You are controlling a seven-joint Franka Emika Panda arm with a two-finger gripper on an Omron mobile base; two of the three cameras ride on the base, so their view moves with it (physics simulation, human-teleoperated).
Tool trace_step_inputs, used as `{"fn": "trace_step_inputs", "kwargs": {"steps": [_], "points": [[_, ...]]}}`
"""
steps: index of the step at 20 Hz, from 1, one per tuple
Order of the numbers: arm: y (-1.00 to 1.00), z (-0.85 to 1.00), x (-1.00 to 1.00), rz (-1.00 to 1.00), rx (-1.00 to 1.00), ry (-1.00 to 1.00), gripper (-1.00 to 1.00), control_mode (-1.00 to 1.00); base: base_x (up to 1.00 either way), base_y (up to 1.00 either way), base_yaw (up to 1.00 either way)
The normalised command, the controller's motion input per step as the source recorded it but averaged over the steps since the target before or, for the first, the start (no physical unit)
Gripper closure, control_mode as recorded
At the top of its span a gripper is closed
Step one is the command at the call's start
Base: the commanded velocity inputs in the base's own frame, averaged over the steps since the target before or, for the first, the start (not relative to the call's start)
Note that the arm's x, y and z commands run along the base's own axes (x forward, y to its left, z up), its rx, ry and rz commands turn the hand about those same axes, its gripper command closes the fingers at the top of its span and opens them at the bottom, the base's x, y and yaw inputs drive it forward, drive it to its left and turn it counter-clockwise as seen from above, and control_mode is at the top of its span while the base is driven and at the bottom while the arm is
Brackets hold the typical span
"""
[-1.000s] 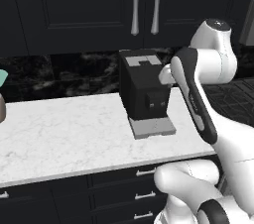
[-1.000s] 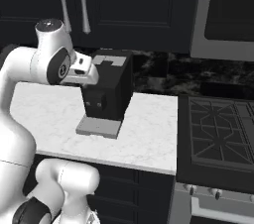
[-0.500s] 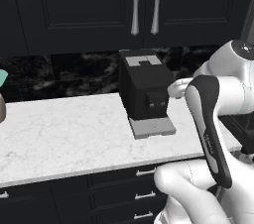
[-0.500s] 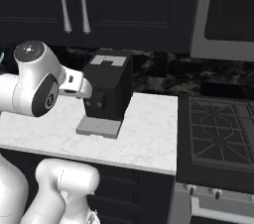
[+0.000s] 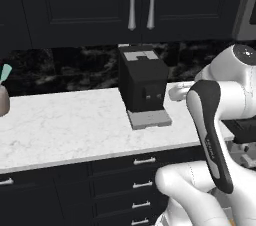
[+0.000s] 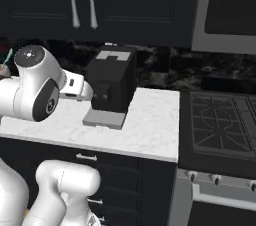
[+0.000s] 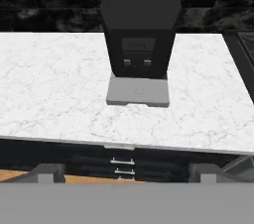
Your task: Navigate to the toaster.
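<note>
The black coffee machine with its grey drip tray stands on the white marble worktop left of the stove, the toaster nowhere visible, the hand apparently spread.

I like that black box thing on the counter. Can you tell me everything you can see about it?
It is a coffee machine, a tall black box standing upright on the white marble counter. Its top has a light grey panel near the back. The front is recessed, with two small grey buttons. A flat grey drip tray juts forward at its base, resting on the counter. It stands near the dark speckled back wall, below the dark cabinets, left of the stove. Nothing else touches it.
</note>
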Motion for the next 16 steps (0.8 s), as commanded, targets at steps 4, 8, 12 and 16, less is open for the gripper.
{"fn": "trace_step_inputs", "kwargs": {"steps": [4, 8, 12, 16], "points": [[0.00, 0.00, 0.00, 0.00, 0.00, 0.00, -1.00, 1.00, -1.00, 0.23, 0.07], [0.00, 0.00, 0.00, 0.00, 0.00, 0.00, -1.00, 1.00, -0.89, 0.33, 0.09], [0.00, 0.00, 0.00, 0.00, 0.00, 0.00, -1.00, 1.00, -0.18, 0.09, -0.26], [0.00, 0.00, 0.00, 0.00, 0.00, 0.00, -1.00, 1.00, 0.09, 0.04, -0.85]]}}
